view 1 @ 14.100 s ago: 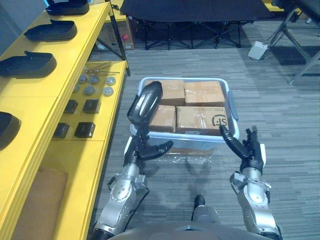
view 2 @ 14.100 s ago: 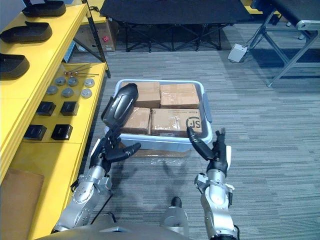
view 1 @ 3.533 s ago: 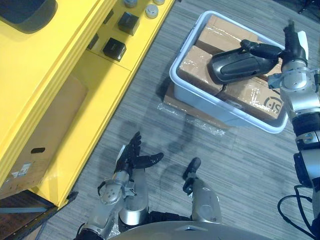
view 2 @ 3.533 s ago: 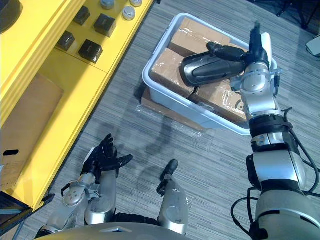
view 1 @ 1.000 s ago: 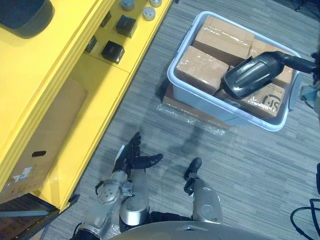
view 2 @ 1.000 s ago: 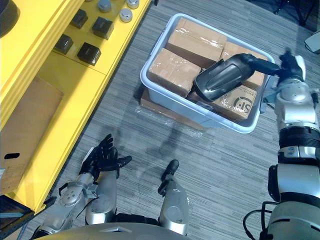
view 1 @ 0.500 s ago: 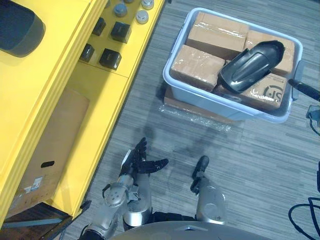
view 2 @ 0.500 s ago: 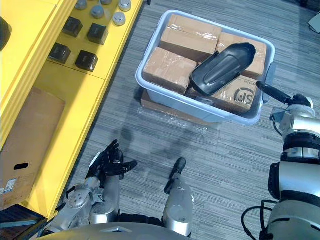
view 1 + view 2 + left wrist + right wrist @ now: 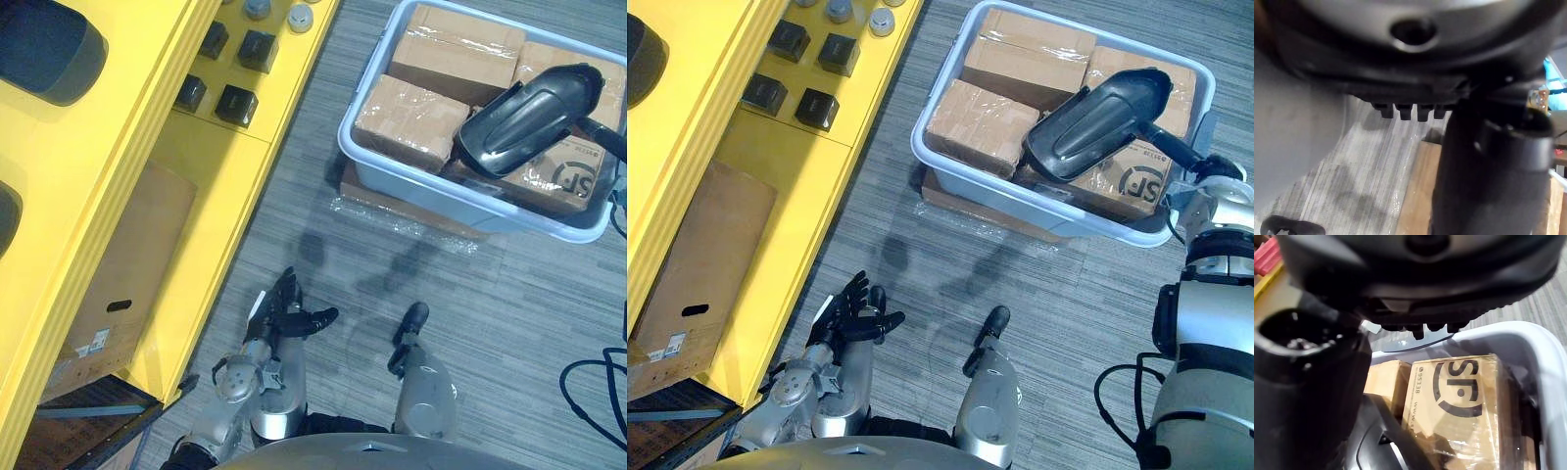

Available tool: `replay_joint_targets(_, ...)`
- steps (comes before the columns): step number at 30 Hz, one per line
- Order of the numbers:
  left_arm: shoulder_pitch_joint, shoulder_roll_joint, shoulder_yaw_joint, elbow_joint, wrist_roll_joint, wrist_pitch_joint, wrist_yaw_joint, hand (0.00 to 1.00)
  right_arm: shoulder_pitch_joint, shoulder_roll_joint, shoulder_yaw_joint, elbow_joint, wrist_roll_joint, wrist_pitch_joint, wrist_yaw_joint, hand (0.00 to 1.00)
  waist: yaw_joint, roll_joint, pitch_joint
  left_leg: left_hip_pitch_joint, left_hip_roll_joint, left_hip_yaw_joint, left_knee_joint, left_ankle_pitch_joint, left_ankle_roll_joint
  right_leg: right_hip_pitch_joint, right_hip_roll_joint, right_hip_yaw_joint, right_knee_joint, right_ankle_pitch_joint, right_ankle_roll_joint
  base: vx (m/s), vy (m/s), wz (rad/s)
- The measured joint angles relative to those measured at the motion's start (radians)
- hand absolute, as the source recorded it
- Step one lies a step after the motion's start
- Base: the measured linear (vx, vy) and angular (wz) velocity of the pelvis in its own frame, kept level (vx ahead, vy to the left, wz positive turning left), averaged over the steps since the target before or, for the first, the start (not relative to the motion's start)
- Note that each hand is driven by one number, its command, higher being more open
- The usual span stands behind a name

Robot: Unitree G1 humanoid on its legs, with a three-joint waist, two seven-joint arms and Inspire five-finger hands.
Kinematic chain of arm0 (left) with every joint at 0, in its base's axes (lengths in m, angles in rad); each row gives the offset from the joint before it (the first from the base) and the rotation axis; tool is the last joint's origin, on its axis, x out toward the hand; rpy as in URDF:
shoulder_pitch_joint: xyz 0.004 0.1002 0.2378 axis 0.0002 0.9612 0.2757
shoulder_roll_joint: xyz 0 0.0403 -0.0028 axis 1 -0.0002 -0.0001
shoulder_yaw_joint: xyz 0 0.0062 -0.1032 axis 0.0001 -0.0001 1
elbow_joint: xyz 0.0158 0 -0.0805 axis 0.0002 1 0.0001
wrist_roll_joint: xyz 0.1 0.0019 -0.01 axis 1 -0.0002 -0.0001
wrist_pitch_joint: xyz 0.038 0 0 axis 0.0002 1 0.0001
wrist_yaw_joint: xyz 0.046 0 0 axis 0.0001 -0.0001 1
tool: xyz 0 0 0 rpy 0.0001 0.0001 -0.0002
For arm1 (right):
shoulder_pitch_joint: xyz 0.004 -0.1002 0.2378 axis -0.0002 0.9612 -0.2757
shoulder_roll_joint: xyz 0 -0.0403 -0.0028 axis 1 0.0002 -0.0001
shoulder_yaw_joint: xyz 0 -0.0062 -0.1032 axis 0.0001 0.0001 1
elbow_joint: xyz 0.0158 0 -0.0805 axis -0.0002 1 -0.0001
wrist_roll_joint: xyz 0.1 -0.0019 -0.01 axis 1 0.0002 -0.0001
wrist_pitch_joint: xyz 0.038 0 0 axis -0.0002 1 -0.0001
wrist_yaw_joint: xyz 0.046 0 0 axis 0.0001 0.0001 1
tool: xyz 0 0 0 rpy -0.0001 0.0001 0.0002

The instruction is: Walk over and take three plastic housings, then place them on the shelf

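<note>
**Housing lies on the boxes in the bin, right hand at its edge**

One dark housing (image 9: 1097, 117) lies aslant on top of the brown boxes (image 9: 980, 122) in the pale bin (image 9: 1019, 201). It is toward the bin's right side, with its broad end near the bin's middle and its narrow end up by the far right corner.

The right hand (image 9: 1200, 166) sits just outside the bin's right rim. Its fingers are straight and open, and its thumb stretches out toward the housing's edge — whether it touches there I cannot tell. In the right wrist view the thumb hangs above the housing and the printed box beside it.

The left hand (image 9: 284, 315) is well apart from the bin. It is low over the grey carpet floor (image 9: 509, 323), near the foot of the shelf (image 9: 137, 147), with fingers spread wide and holding nothing.

The yellow shelf runs along the robot's left. Its upper level carries more dark housings (image 9: 49, 64). The lower level carries small black blocks (image 9: 235, 98) and, further off, round grey discs (image 9: 301, 18). On the same level, nearer the robot, stands a cardboard carton (image 9: 118, 264).

A sheet of clear film (image 9: 411, 220) shows on the floor at the bin's near side.
</note>
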Motion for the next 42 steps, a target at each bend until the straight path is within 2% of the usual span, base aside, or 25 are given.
replay_joint_targets(11, -0.003, -0.002, -0.012, 0.007, 0.0, 0.002, 0.002, 1.0, 0.0, 0.0, 0.044, -0.006, 0.0, 0.016, 0.001, 1.0, 0.003, 0.006, -0.001, 0.015, 0.001, 0.007, -0.003, 0.002, 0.001, 0.005, -0.002, 0.01, 0.01, -0.002, -0.002, -0.02, 0.021, -0.02)
replay_joint_targets(17, -0.018, -0.025, -0.023, 0.028, -0.027, 0.0, 0.009, 1.0, -0.021, 0.0, 0.087, -0.003, 0.003, 0.066, 0.004, 1.0, 0.009, 0.039, 0.001, 0.016, 0.001, 0.006, -0.006, 0.007, 0.0, 0.003, -0.003, 0.009, 0.014, -0.001, -0.002, 0.0, 0.005, 0.0)
replay_joint_targets(20, -0.042, -0.032, -0.044, 0.053, -0.03, -0.007, 0.013, 1.0, -0.028, 0.001, 0.106, -0.002, 0.005, 0.068, 0.002, 1.0, 0.029, 0.052, -0.001, 0.012, 0.001, 0.006, -0.007, 0.008, 0.0, -0.004, -0.004, 0.01, 0.017, -0.001, -0.002, 0.0, 0.0, 0.0)
replay_joint_targets(25, -0.05, -0.034, -0.057, 0.065, -0.032, -0.042, 0.015, 1.0, -0.09, 0.005, 0.123, 0.005, 0.023, 0.068, -0.021, 1.0, 0.04, 0.052, -0.001, -0.021, 0.0, -0.001, 0.003, 0.008, 0.0, -0.032, -0.005, 0.007, 0.025, -0.001, -0.002, 0.0, 0.021, 0.01)
replay_joint_targets(28, -0.073, -0.034, -0.073, 0.077, -0.035, -0.044, 0.016, 1.0, -0.117, 0.005, 0.127, 0.005, 0.023, 0.068, -0.042, 1.0, 0.059, 0.053, -0.001, -0.031, -0.001, -0.004, 0.012, 0.008, 0.001, -0.043, -0.007, 0.006, 0.035, -0.003, -0.003, 0.0, 0.036, 0.02)
replay_joint_targets(31, -0.087, -0.034, -0.083, 0.084, -0.035, -0.048, 0.017, 1.0, -0.153, 0.011, 0.163, 0.004, 0.023, 0.069, -0.053, 1.0, 0.065, 0.055, -0.001, -0.057, -0.004, -0.014, 0.023, 0.008, 0.001, -0.055, -0.008, -0.003, 0.037, -0.003, -0.003, -0.02, 0.037, 0.08)
replay_joint_targets(35, -0.108, -0.035, -0.104, 0.095, -0.067, -0.061, 0.017, 1.0, -0.154, 0.016, 0.177, 0.004, 0.022, 0.101, -0.066, 1.0, 0.086, 0.063, 0.0, -0.065, -0.008, -0.014, 0.024, 0.009, 0.003, -0.064, -0.013, -0.005, 0.042, -0.003, -0.003, -0.01, 0.026, 0.01)
replay_joint_targets(38, -0.117, -0.035, -0.114, 0.104, -0.07, -0.066, 0.021, 1.0, -0.157, 0.016, 0.184, 0.004, 0.018, 0.133, -0.087, 1.0, 0.088, 0.066, -0.002, -0.086, -0.013, -0.018, 0.026, 0.011, 0.006, -0.085, -0.02, -0.007, 0.05, -0.003, -0.003, -0.02, 0.041, 0.04)
replay_joint_targets(42, -0.122, -0.036, -0.125, 0.11, -0.071, -0.077, 0.026, 1.0, -0.175, 0.016, 0.182, -0.002, -0.02, 0.2, -0.118, 1.0, 0.094, 0.067, -0.002, -0.093, -0.022, -0.017, 0.026, 0.013, 0.01, -0.092, -0.03, -0.009, 0.053, -0.003, 0.0, -0.01, 0.047, 0.03)
